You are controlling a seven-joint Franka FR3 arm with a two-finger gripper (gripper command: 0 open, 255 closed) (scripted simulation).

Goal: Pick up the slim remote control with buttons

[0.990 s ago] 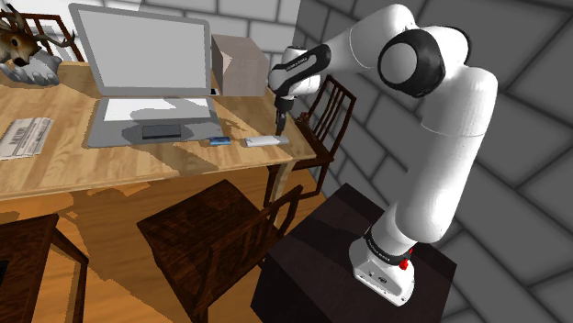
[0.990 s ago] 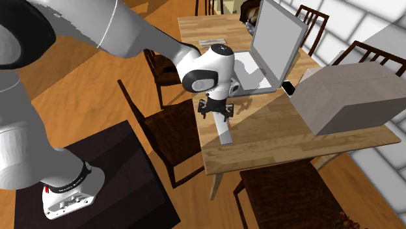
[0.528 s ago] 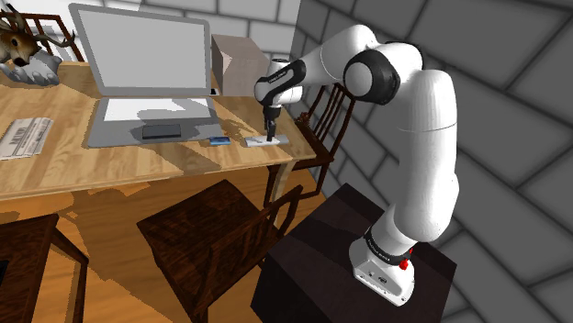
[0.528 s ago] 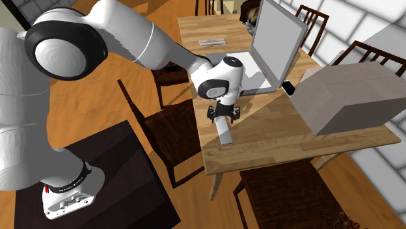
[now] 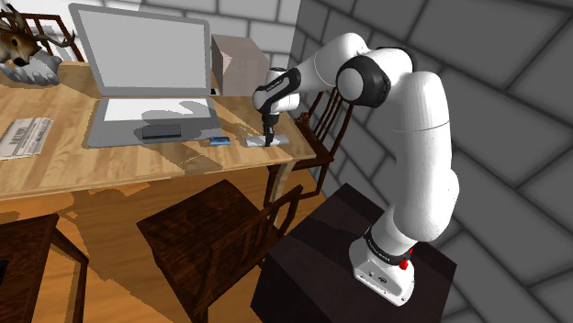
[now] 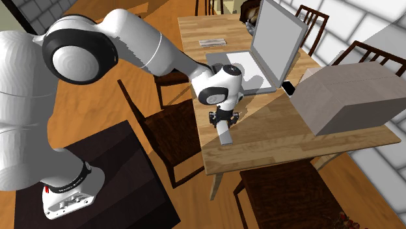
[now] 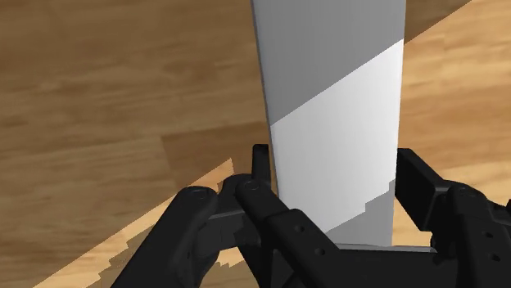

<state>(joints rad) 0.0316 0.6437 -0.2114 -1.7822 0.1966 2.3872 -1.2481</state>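
Observation:
The slim remote [image 5: 256, 141] is drawn as a plain white-grey slab. It lies flat on the wooden table [image 5: 110, 170], near the table's corner closest to the stand. My black gripper [image 5: 268, 139] points straight down onto it, at the end nearer the laptop in the second exterior view. There the remote [image 6: 226, 136] reaches from under the gripper [image 6: 223, 125] toward the table's edge. In the wrist view my gripper [image 7: 334, 168] is shut on the remote [image 7: 336, 114], with a finger pressed on each long side. The remote still rests on the wood.
An open laptop [image 5: 147, 83] stands beside the remote, with a small blue item [image 5: 219, 140] between them. A grey-brown box [image 5: 237, 64] sits behind. A folded paper [image 5: 26, 136] and a deer figure [image 5: 28, 50] lie far off. Dark wooden chairs [image 5: 220, 229] ring the table.
My gripper came down from above the table onto the remote, and its fingers closed on the remote's sides. The remote has not moved.

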